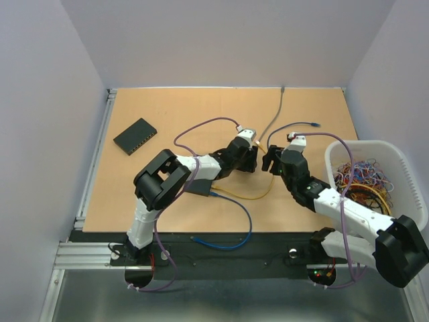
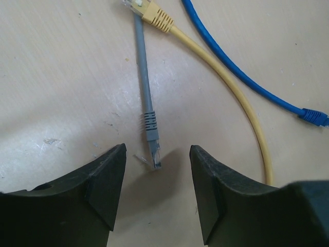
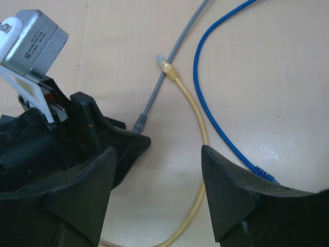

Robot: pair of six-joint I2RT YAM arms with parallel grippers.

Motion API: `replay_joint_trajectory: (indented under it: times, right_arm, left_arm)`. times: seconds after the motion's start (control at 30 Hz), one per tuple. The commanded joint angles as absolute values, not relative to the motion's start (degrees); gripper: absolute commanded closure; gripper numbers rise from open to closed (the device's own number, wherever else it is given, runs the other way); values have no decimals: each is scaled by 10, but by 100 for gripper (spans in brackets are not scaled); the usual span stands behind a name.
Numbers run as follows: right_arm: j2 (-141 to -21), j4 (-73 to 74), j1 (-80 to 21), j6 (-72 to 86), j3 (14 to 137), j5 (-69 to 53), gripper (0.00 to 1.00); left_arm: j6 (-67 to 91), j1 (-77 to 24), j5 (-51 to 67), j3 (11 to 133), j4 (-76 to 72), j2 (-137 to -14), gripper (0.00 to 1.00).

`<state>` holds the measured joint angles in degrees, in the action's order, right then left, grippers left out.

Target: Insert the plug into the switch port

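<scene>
The black switch (image 1: 135,136) lies at the table's far left, well away from both arms. The grey cable's plug (image 2: 152,149) rests on the table just ahead of my left gripper (image 2: 157,154). That gripper is open, its fingertips on either side of the plug and not touching it. From above, the left gripper (image 1: 253,159) and right gripper (image 1: 271,162) face each other mid-table. My right gripper (image 3: 158,153) is open above the cables and holds nothing. In its view the grey plug's boot (image 3: 140,123) runs under the left gripper's finger (image 3: 110,136).
A yellow cable (image 2: 241,103) with its plug (image 2: 151,13) and a blue cable (image 2: 236,72) with its plug (image 2: 314,117) lie close beside the grey one. A white basket (image 1: 401,168) of tangled cables stands at the right edge. Another blue cable (image 1: 234,231) loops near the front.
</scene>
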<state>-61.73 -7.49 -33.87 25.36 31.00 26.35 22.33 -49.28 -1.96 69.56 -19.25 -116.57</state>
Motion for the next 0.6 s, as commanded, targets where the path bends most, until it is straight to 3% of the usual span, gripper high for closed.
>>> replay_joint_trajectory:
  times: [0.0, 0.13, 0.23, 0.33, 0.47, 0.57]
  right_arm:
    - [-608, -89, -333, 260, 312, 263, 29]
    - [-611, -89, -330, 260, 310, 259, 34]
    - [-616, -89, -329, 261, 310, 258, 37]
    - [-620, -90, -328, 263, 311, 255, 40]
    - [-629, -89, -325, 264, 312, 251, 44]
    - [-637, -90, -323, 265, 316, 239, 44]
  left_arm:
    - [209, -500, -43, 732, -170, -1179, 38]
    - [212, -503, -45, 740, -163, -1186, 45]
    - [214, -504, -54, 734, -162, -1184, 55]
    - [213, -504, -60, 729, -161, -1180, 66]
    - [202, -504, -67, 720, -158, -1173, 90]
    - [185, -504, -83, 706, -157, -1146, 100]
